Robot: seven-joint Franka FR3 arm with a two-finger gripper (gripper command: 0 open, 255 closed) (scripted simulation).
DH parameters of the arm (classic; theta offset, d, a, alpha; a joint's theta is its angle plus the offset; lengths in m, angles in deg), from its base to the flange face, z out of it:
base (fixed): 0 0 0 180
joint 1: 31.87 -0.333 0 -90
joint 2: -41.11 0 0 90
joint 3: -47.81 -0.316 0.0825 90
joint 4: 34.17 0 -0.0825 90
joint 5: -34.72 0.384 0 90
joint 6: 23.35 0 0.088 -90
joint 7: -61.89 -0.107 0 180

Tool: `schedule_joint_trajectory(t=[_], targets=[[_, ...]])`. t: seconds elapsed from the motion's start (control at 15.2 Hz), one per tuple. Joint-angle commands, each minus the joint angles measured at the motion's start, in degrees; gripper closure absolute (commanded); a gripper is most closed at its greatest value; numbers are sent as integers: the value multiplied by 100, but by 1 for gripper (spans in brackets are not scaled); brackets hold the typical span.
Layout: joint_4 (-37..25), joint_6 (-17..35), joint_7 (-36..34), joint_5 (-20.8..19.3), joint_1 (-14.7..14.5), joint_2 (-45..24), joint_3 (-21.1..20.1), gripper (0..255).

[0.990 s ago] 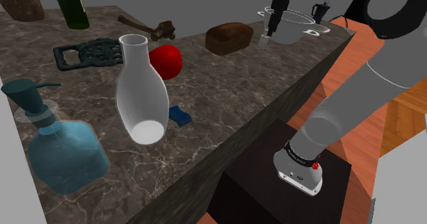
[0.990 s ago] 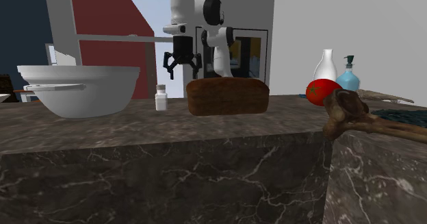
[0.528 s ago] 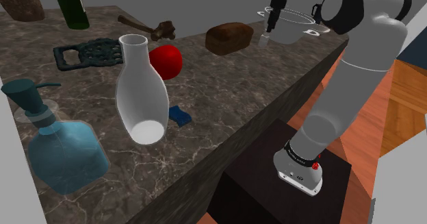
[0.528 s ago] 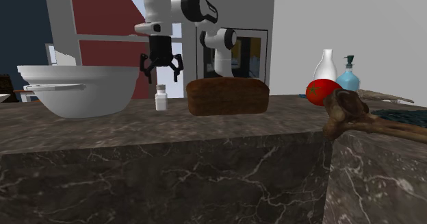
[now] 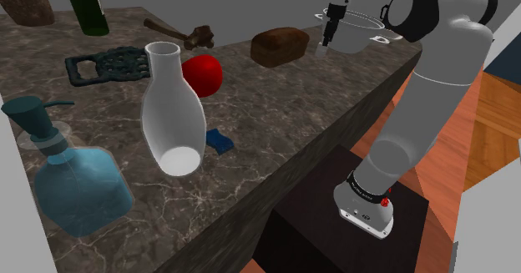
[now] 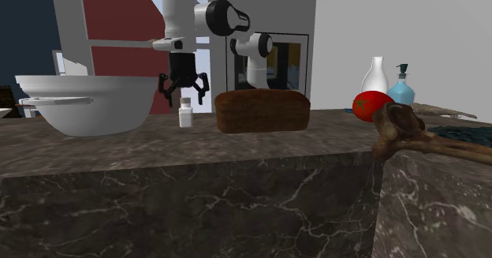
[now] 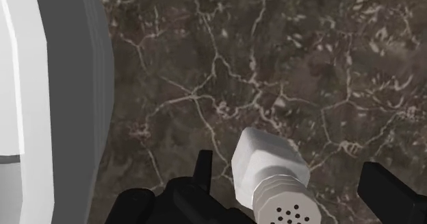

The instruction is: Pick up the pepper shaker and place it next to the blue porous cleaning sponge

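White pepper shaker (w/ holed cap)

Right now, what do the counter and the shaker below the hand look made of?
Counter: dark stone, probably marble; pale branching veins run through it. Pepper shaker: plain white, matte body, ridged perforated cap; plastic or ceramic, can't tell.

**Bench, clearance.** The shaker stands in a narrow gap near one end of the bench. The bowl is just beside it on one flank and the loaf is near on the other. The end effector hangs over the cap, fingers spread to either side without touching. Bare marble runs along the stand-side edge from the loaf to the sponge. The tomato and vase crowd the sponge's inward side, and its stand-side flank is free.
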Motion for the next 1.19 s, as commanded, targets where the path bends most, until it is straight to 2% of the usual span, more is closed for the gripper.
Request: schedule_joint_trajectory(t=[0.0, 0.4, 0.46, 1.12], targets=[[114, 88, 0, -17, 11, 3, 15, 0], [112, 88, -1, -17, 15, 2, 11, 0], [110, 90, 0, -15, 15, -2, 11, 255], [33, 10, 2, -17, 19, 1, 13, 255]])
